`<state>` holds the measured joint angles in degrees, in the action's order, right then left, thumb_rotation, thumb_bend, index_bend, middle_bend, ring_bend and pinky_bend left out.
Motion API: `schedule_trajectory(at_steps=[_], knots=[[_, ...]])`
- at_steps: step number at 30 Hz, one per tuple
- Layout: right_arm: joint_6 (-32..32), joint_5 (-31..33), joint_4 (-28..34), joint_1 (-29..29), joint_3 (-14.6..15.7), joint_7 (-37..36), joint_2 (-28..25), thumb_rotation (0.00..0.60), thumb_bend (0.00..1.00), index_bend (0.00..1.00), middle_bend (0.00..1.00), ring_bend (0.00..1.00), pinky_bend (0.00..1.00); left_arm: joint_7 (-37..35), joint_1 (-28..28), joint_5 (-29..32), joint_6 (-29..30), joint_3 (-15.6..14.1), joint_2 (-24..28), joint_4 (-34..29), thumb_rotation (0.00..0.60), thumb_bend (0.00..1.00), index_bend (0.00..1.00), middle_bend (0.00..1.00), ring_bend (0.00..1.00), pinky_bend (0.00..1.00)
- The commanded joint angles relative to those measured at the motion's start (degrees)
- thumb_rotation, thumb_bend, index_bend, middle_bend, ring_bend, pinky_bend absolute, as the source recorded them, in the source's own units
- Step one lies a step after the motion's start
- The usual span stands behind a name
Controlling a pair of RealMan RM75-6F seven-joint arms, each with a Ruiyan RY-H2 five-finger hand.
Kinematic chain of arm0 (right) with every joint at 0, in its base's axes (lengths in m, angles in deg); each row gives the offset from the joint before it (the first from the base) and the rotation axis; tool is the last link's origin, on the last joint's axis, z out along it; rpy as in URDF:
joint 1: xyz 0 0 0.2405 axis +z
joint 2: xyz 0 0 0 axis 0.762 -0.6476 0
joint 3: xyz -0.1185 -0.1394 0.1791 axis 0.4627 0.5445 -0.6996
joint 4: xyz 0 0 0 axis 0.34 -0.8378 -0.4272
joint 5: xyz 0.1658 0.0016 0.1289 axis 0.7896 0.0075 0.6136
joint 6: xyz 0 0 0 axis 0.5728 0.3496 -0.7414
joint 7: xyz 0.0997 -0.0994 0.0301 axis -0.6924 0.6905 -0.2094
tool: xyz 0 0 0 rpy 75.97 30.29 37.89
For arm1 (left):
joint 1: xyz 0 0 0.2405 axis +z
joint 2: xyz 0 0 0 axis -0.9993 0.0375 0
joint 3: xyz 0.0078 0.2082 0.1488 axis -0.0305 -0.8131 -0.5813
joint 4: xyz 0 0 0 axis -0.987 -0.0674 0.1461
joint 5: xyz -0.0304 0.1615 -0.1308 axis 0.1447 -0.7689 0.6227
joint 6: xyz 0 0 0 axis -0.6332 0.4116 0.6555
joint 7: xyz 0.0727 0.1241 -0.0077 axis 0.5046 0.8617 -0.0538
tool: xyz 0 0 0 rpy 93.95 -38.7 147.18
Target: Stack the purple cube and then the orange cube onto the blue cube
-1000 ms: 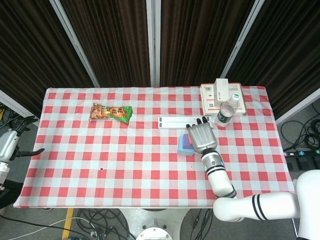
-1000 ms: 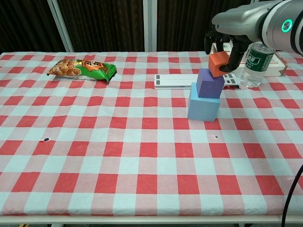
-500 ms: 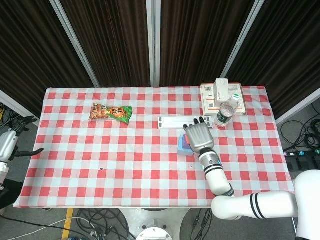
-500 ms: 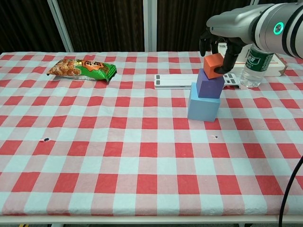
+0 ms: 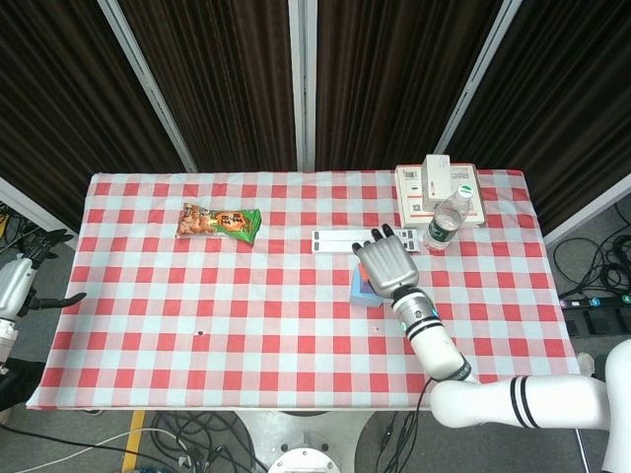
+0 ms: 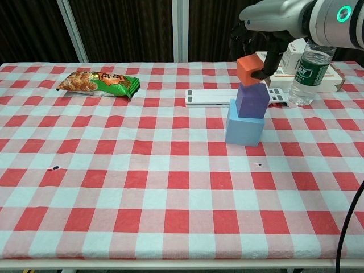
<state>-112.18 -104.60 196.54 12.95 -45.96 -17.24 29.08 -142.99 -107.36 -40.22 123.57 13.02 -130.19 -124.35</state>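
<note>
The right hand is holding the orange cube right over the purple cube, which is sitting on the blue cube. If the orange one is landing crooked, the tower may be tipping over.

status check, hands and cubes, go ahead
Right hand holds small orange cube above purple cube, itself stacked on blue cube. Left hand off-table, open. Clear plastic water bottle close by.
</note>
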Motion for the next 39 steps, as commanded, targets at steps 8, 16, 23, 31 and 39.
schedule_trajectory(at_steps=[8,16,23,31,39], knots=[[23.4,-31.8,-13.5,-3.0,1.2,-23.5,-9.6,0.6,0.23,0.32,0.44,0.18,0.15,2.8,-1.1,1.1,-2.0,0.7,-0.8,-0.6,0.6,0.08,0.24,0.22,0.16,0.29],[30.0,-53.2,-24.1,-3.7,2.4,-47.6,-11.2,0.6,0.22,0.32,0.44,0.18,0.16,6.1,-2.3,2.8,-4.1,2.0,-1.5,-2.6,0.6,0.08,0.24,0.22,0.16,0.29],[28.4,-67.7,-29.9,-1.8,7.0,-62.9,-11.3,0.6,0.22,0.32,0.44,0.18,0.17,9.7,-3.2,4.0,-5.1,3.1,-2.2,-4.2,0.6,0.08,0.24,0.22,0.16,0.29],[20.9,-78.9,-39.0,1.6,11.9,-76.5,-8.6,0.6,0.22,0.32,0.44,0.18,0.19,12.8,-3.5,5.0,-5.6,3.7,-2.7,-5.0,0.6,0.08,0.24,0.22,0.16,0.29],[15.2,-83.7,-45.4,3.8,15.2,-83.6,-5.6,0.6,0.21,0.32,0.44,0.18,0.2,14.5,-3.6,5.7,-5.7,4.3,-2.8,-5.5,0.6,0.08,0.24,0.22,0.16,0.29]])
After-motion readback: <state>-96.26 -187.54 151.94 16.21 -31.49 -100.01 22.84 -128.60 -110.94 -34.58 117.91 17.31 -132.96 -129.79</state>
